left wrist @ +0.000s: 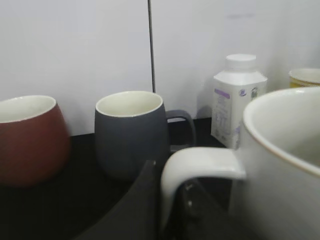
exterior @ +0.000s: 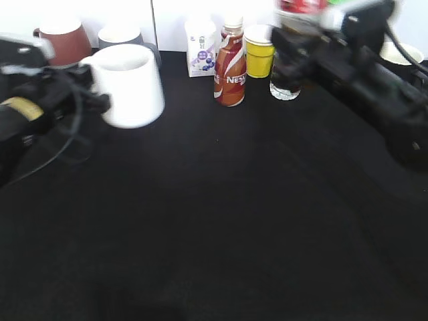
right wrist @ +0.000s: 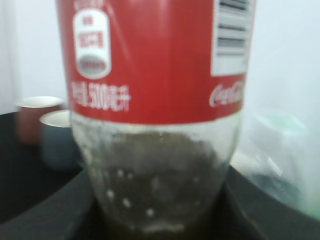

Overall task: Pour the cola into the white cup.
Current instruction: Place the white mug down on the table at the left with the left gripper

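The white cup [exterior: 130, 83] is a large plain mug at the left. My left gripper [exterior: 90, 87] is shut on its loop handle [left wrist: 200, 167], one finger on each side of the loop. The cup's rim fills the right of the left wrist view [left wrist: 285, 150]. The cola [exterior: 289, 70] is a clear bottle with a red label and a little dark liquid at the bottom. My right gripper [exterior: 294, 50] is shut on it at the back right. The bottle stands upright and fills the right wrist view [right wrist: 160, 125], my fingers on both sides of its base.
Along the back stand a dark red mug [exterior: 63, 41], a grey mug [exterior: 120, 35], a small white carton [exterior: 200, 50], a brown-and-white Nescafe bottle [exterior: 230, 67] and a yellow cup [exterior: 259, 50]. The black table [exterior: 221, 214] spreads in front.
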`<state>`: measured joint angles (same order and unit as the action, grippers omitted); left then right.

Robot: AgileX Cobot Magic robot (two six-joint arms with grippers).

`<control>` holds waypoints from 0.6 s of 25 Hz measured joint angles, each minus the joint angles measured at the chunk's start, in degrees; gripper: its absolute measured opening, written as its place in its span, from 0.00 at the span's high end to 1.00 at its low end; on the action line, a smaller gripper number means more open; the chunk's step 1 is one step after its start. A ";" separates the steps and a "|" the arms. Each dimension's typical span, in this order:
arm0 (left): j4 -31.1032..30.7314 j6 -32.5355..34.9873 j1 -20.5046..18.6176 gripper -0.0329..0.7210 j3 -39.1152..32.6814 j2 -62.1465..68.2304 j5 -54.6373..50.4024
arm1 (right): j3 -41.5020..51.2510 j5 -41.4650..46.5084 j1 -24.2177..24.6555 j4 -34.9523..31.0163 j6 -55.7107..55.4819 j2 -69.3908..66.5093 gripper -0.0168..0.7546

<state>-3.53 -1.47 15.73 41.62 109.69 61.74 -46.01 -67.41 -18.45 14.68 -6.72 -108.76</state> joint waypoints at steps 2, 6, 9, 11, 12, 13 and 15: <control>-0.06 1.95 0.00 0.91 5.78 4.60 -0.48 | 4.47 0.00 0.00 -6.16 0.00 0.94 0.51; -0.12 3.31 -0.02 0.91 18.57 14.11 -4.53 | 8.40 0.00 0.00 -10.05 1.91 1.11 0.51; -0.12 3.31 -0.02 0.91 25.67 18.88 -8.57 | 8.40 0.00 0.00 -11.08 2.99 1.15 0.51; -0.12 3.12 0.05 0.88 26.74 19.30 -9.40 | 8.40 0.00 0.00 -11.33 3.17 1.15 0.51; -0.07 2.84 0.05 0.84 26.74 19.30 -9.46 | 8.40 0.00 0.00 -11.69 3.40 1.15 0.51; -0.07 2.83 0.05 0.78 26.74 19.30 -9.60 | 8.40 0.00 0.00 -12.13 3.48 1.15 0.51; -0.01 2.66 0.08 0.69 26.07 19.19 -9.11 | 8.40 0.00 0.00 -12.18 3.67 1.15 0.51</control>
<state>-3.53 1.20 15.81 67.69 128.87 52.63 -37.60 -67.41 -18.45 2.51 -3.05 -107.61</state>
